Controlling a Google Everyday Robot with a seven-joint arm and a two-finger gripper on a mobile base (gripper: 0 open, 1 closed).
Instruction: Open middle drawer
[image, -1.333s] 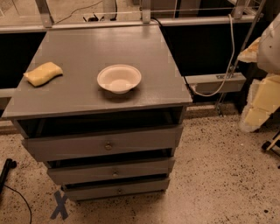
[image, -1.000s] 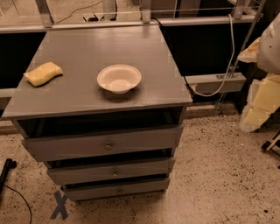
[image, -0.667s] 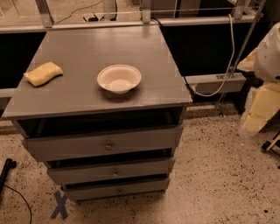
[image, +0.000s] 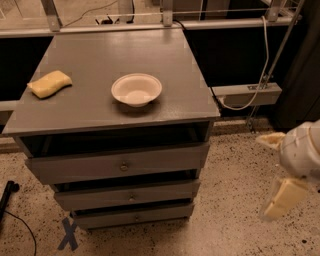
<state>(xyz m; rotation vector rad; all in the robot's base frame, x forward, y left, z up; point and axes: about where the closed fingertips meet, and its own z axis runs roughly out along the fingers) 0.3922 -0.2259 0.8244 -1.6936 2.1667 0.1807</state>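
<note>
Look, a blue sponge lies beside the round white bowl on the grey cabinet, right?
No, the sponge is yellow, as the camera view shows; it lies beside the round white bowl on the grey cabinet. The cream pincer hangs far right, off the cabinet.

Looks like a robotics test lab, not a home: a lone grey drawer cabinet (image: 100, 55) stands on a speckled hard floor (image: 230, 225), backed by a bare metal rail with upright posts (image: 52, 12). A blue tape cross (image: 68, 233) marks the floor by the cabinet's front left corner. A loose cable (image: 263, 55) hangs past its back right corner to a grey box (image: 247, 92). The robot's cream gripper (image: 282, 172) hangs over the floor, off the cabinet's right edge
</note>
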